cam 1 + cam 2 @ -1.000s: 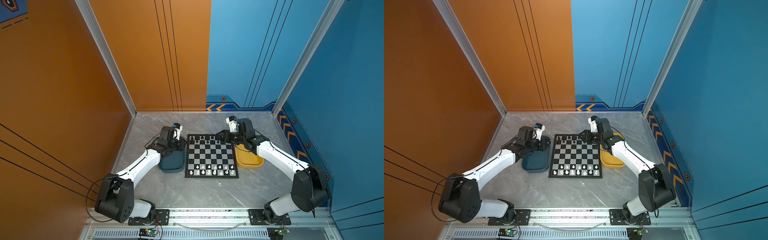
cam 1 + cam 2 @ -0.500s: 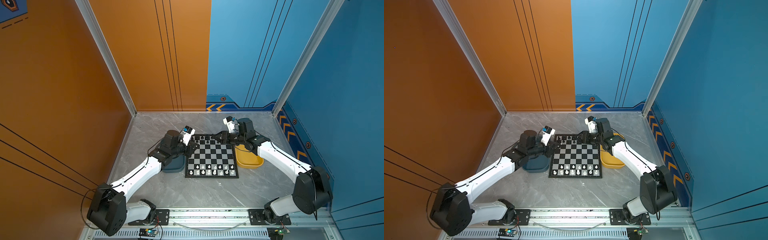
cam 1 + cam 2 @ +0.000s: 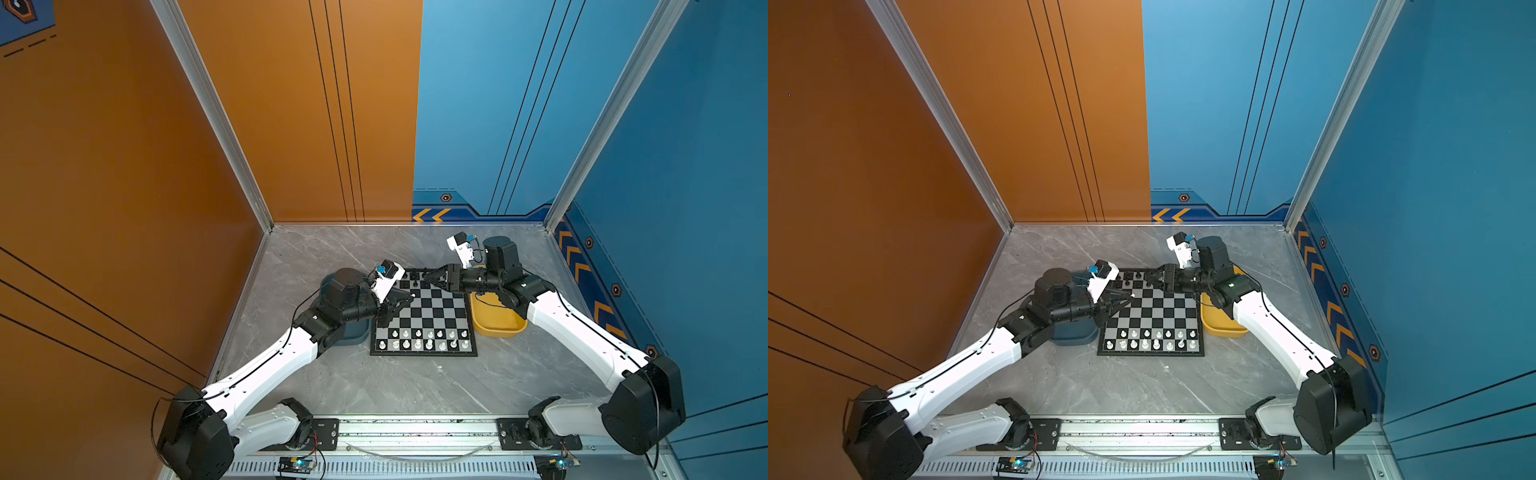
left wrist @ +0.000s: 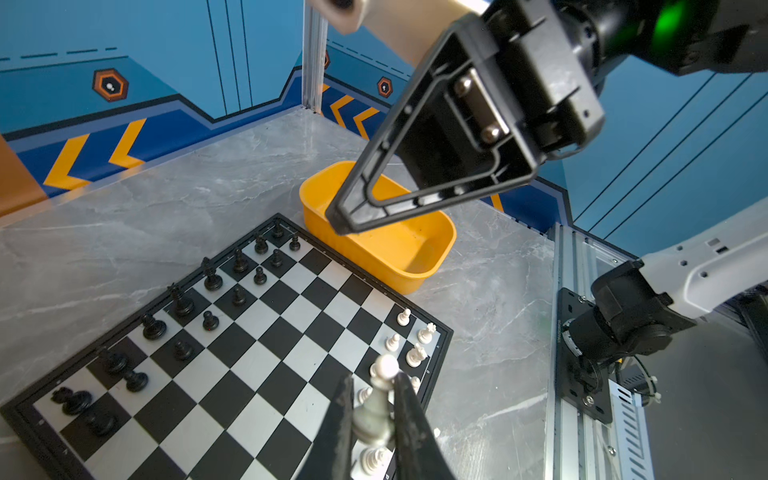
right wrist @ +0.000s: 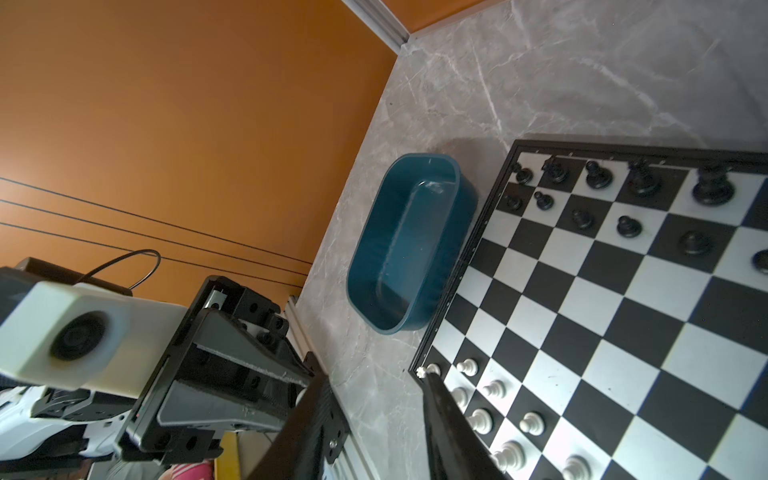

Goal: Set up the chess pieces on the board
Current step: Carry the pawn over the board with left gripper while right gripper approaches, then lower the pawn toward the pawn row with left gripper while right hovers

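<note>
Nearest the camera head, the rail [image 3: 415, 432] carried both arm bases at the front of the grey marbled surface [image 3: 415, 386]. Beyond it the board [image 3: 432, 309] lay flat on the surface, and the white pieces [image 3: 424, 338] stood in its two nearest rows in both top views.

Further in, the left fingers [image 3: 400, 300] reached over the board's left edge. In the left wrist view they [image 4: 405, 399] were clamped on a white piece [image 4: 376, 409], gripped by its stem with its round head poking past the tips. From the top it showed only as a pale dot at the fingertips.

The dark teal tray [image 5: 415, 160] sat close against the board's left frame, largely hidden under the left arm in both top views. The yellow tray [image 3: 498, 328] sat just beside the board's right side.

Farthest off, the black pieces [image 4: 208, 282] stood in the board's two far rows. The right fingers [image 3: 434, 279] reached in over them from the right. The right wrist view showed these fingers [image 5: 434, 386] apart, with nothing between them.
</note>
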`<state>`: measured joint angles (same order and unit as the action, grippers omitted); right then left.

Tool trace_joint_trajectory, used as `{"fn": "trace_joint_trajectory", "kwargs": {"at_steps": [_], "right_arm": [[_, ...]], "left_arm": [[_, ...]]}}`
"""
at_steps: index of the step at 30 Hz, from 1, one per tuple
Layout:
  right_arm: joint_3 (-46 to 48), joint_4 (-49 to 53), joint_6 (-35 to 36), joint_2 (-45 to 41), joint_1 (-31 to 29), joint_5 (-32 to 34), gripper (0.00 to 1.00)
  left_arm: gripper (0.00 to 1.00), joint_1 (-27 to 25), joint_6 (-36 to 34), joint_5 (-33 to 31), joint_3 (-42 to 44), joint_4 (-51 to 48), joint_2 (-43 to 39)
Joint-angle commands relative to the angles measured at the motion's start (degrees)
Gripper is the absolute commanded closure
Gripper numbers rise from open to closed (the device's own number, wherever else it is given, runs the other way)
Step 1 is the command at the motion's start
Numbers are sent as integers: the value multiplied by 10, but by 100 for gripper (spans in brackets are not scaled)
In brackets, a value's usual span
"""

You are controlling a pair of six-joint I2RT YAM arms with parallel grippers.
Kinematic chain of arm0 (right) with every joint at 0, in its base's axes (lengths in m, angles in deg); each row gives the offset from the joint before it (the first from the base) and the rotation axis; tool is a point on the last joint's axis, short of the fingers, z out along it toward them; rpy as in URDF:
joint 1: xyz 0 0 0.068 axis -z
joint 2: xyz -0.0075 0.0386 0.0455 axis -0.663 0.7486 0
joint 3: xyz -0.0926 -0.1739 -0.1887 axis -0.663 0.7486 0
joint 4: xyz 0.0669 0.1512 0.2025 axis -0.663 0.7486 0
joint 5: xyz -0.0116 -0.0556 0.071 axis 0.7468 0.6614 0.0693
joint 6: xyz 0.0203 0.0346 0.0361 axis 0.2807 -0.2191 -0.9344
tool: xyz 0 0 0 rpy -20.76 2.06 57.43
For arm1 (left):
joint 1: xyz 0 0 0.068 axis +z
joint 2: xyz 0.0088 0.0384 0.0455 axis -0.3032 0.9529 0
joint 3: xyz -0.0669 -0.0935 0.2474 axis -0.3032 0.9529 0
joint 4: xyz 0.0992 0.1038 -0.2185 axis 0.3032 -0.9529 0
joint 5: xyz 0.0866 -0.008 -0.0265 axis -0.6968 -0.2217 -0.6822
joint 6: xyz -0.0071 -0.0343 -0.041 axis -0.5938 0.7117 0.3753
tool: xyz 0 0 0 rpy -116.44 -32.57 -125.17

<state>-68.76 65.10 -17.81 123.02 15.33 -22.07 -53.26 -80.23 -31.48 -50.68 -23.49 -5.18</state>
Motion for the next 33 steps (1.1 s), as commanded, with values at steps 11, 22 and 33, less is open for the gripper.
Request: {"fn": "trace_joint_trajectory", "kwargs": {"at_steps": [11,22,33], "right_arm": [[34,33,-29,-41,-33,-69,60],[42,16,-42,-30,-41,-99,60],[48,-25,-66,-18,-48,-114,61]], "left_arm": [[83,-29,-73,-51,11,-18,-30],[83,-39,-83,-54,11,-19,-34],[83,-44,-85,-55,12,-20,-35]]}}
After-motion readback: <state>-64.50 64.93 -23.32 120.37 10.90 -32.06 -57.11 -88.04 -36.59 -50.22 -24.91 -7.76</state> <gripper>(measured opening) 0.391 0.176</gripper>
